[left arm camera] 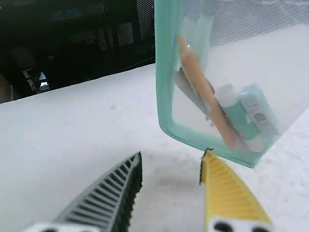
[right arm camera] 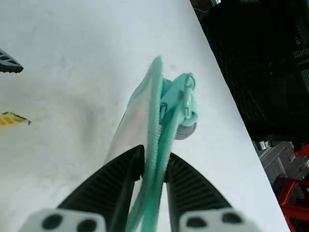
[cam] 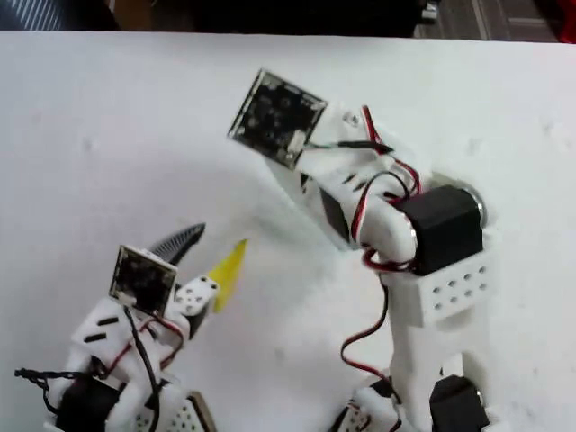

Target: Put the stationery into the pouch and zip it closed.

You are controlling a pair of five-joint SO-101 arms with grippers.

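The right pincer (right arm camera: pixel 154 159) is clenched on the zip edge of the pouch (right arm camera: pixel 145 111), with the teal tape pinched between its two black fingers. The left pincer (left arm camera: pixel 171 159) is released. Its grey and yellow fingers are spread apart just short of the pouch's lower corner and touch nothing.

The pouch is at the middle of the desk (cam: pixel 108 108), beneath the right arm's wrist and just to the right of the left pincer. It stands on edge rather than lying flat. Its long axis seems to run away from the right pincer toward the far left, with the zip pull (right arm camera: pixel 187 94) at the far end. I cannot tell whether the low corner rests on the desk.

The stationery is already inside and has slid into that low corner. An orange stick (left arm camera: pixel 203 87) lies slanted, with a teal and white tube (left arm camera: pixel 246 113) beside it. I cannot tell whether the zip is fully closed.

The main risks from here:
- **Slipping:** the hold is only a narrow bite on the tape, so a tug on the pull could drag the pouch out of the right pincer.
- **Swinging:** the same tug could turn the pouch, since it is held at one place only.
- **Missing the pull:** the pull is small and dangles loose, so the left pincer could close beside it.
- **Spilling:** if the mouth is open at all, tipping the pouch further could let the pieces slide out.
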